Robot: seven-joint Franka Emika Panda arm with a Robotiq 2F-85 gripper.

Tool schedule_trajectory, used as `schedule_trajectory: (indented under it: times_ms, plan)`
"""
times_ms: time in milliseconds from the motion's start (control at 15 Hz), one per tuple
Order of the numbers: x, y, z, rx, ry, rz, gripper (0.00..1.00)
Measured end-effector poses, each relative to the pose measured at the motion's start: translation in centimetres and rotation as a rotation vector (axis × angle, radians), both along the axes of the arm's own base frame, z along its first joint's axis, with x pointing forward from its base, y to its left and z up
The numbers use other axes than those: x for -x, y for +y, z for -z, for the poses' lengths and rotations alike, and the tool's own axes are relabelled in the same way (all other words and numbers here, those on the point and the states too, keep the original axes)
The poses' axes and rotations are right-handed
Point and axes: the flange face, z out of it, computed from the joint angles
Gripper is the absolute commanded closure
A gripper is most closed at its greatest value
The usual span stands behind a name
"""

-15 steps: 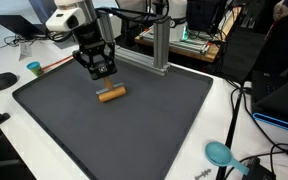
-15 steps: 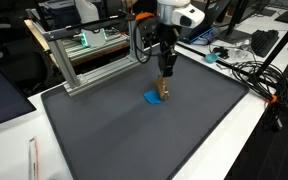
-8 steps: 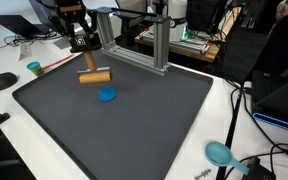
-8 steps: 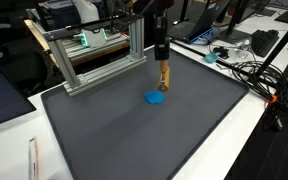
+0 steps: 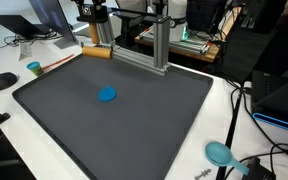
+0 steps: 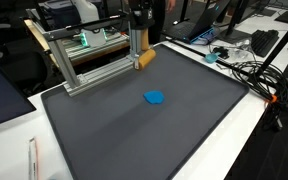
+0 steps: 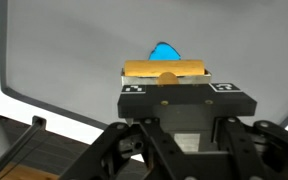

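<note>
Fingers of the black Robotiq gripper [image 7: 166, 82] are closed on the handle of a short tan wooden roller [image 7: 164, 69]. Its cylinder hangs crosswise below them, held high over the far edge of the dark grey mat [image 5: 134, 130], near the aluminium frame [image 6: 94, 65]. A small flat blue piece [image 5: 106, 95] lies on the mat below, well apart. The cylinder looks light, stiff and smooth. Being round, it could swivel or roll, so a grip on the handle suits it best.

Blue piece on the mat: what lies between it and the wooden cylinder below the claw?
Nothing. In both exterior views only bare dark mat shows between the blue piece and the raised wooden cylinder.
</note>
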Motion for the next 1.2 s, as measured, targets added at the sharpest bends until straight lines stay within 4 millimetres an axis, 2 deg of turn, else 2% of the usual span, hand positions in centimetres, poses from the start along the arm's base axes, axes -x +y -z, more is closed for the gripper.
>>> schedule_trajectory:
  times_ms: [333,733,933,1200]
  plan:
    - [5.9,0.8,-0.3,0.002,0.026,0.135,0.77]
    - [11.7,1.5,-0.5,-0.018,0.075,0.28,0.77]
    - [13.8,2.0,-1.4,-0.028,0.076,0.32,0.77]
    - [15.4,3.8,-2.2,-0.042,0.054,0.321,0.77]
